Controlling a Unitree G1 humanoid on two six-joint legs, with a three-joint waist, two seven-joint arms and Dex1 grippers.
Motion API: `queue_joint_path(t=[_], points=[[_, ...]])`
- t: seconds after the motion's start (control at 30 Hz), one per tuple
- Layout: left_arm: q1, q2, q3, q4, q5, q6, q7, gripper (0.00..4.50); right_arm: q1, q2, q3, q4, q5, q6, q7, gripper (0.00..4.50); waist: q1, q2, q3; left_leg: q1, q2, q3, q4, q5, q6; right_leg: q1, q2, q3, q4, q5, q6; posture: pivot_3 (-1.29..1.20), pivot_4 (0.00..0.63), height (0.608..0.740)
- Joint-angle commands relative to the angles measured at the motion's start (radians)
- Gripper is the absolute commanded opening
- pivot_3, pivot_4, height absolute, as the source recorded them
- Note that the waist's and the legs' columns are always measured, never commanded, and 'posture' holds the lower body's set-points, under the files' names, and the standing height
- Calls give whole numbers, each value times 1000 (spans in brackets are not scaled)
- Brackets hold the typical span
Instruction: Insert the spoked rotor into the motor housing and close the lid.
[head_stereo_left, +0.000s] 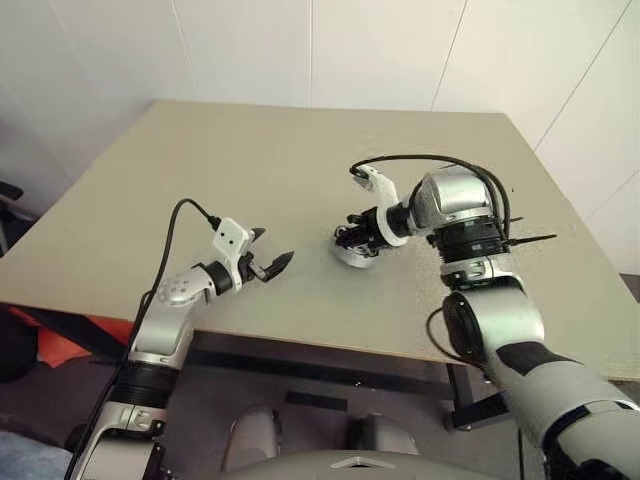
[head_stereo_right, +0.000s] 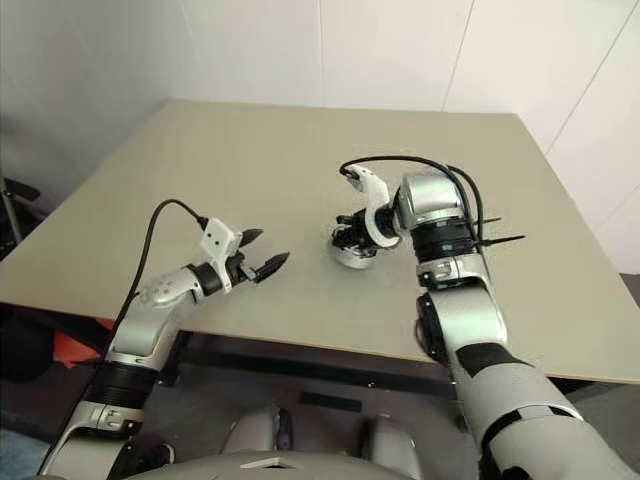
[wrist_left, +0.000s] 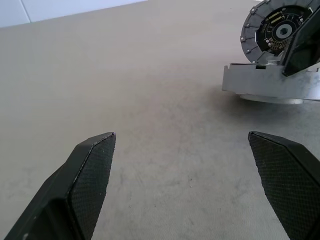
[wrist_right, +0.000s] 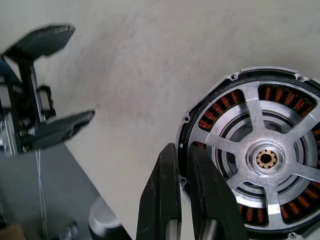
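I have both arms out over the tan table (head_stereo_left: 300, 190). My left gripper (head_stereo_left: 268, 256) hovers near the table's front edge with its two black fingers (wrist_left: 90, 175) spread wide and nothing between them; the bare tabletop shows through the gap in the left wrist view. My right gripper (head_stereo_left: 352, 238) is at the middle of the table, angled downward, its fingers (wrist_right: 165, 200) pressed nearly together. They are pinched on the rim of the motor housing (wrist_right: 250, 150), and the right wrist view shows the thin dark wall caught between the two pads. In that view the housing faces the camera: a dark outer ring, copper windings around the inside, and the spoked rotor (wrist_right: 265, 160) seated across its face, silver spokes running to a small brass-coloured hub. From the head views the housing (head_stereo_left: 352, 252) sits low against the table just beneath the right gripper, level rather than tilted; I cannot tell whether it touches the surface. The left wrist view catches the housing's other side (wrist_left: 275, 30), a dark disc with a toothed rim. The two grippers are well apart, the left one pointing toward the right.
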Motion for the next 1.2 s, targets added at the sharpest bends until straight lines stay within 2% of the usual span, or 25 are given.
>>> queue_joint_path(t=[0.03, 0.2, 0.37, 0.57, 0.73, 0.83, 0.97, 1.07, 1.13, 1.17, 1.2], points=[[-1, 13, 15, -49, -8, -1, 3, 4500, -62, 136, -222, -50, -14, 9, -213, 7, -4, 0, 0, 1, 0, 0, -2, 1, -2, 0, 0, 0, 0, -1, 1, 0, 0, 740], [0, 26, 20, -54, -7, 5, 4, 4500, -84, 272, -395, -85, -28, 9, -426, 7, -1, 0, 0, 7, 0, 0, -14, 8, -14, -1, 1, 0, 2, -2, -2, 0, 0, 740], [5, 35, 20, -58, -6, 7, 7, 4500, -99, 343, -477, -109, 8, -2, -538, 7, 3, 0, 0, 9, -1, 0, -20, 10, -16, -1, 2, 0, 2, -4, -4, 0, 0, 740], [1, 35, 18, -58, -5, 9, 12, 4500, -49, 351, -433, -71, 58, -111, -611, 1890, 2, 0, 0, 11, -2, 0, -25, 12, -20, 0, 2, 0, 1, -4, -3, 0, 0, 740], [4, 39, 22, -54, -5, 7, 10, 4500, -77, 337, -444, -84, 121, -75, -629, 3493, 2, 0, 0, 12, -2, 0, -26, 13, -21, -1, 2, 0, 1, -4, -4, 0, 0, 740], [2, 39, 21, -49, -6, 7, 9, 4500, -156, 298, -442, -107, 201, -62, -578, 3493, 2, 0, 0, 11, -2, 0, -27, 13, -21, -1, 2, 0, 0, -4, -4, 0, 0, 740], [-18, 34, 14, -31, -4, 3, 2, 4500, -217, 202, -402, -108, 282, -154, -498, 3493, 2, 1, 0, 11, -2, 0, -27, 13, -21, -1, 2, 0, 1, -4, -4, 0, 0, 740], [-38, 31, 6, -13, -5, -1, -13, 4500, -139, 44, -163, -184, 267, -391, -313, 3493, 20, -1, 0, 12, -2, -1, -27, 12, -20, 3, 2, -1, -2, -4, -4, 0, 0, 740], [-58, 31, 1, 4, -6, -1, -29, 4500, 17, -169, 119, -265, 130, -754, -119, 3493, 38, -2, -1, 13, -2, -1, -27, 12, -19, 8, 2, -2, -10, -2, -1, 0, 0, 740], [-69, 31, -2, 15, -7, -3, -39, 4500, 86, -269, 231, -273, 48, -911, -74, 3493, 51, -3, -2, 14, -2, -2, -27, 11, -17, 12, 2, -2, -14, -1, 1, 0, 0, 740], [-78, 33, -3, 25, -8, -5, -48, 4500, 133, -334, 290, -268, 6, -1004, -53, 3493, 54, -3, -2, 14, -2, -1, -26, 9, -14, 14, 1, -2, -16, 0, 3, 0, 0, 740]])
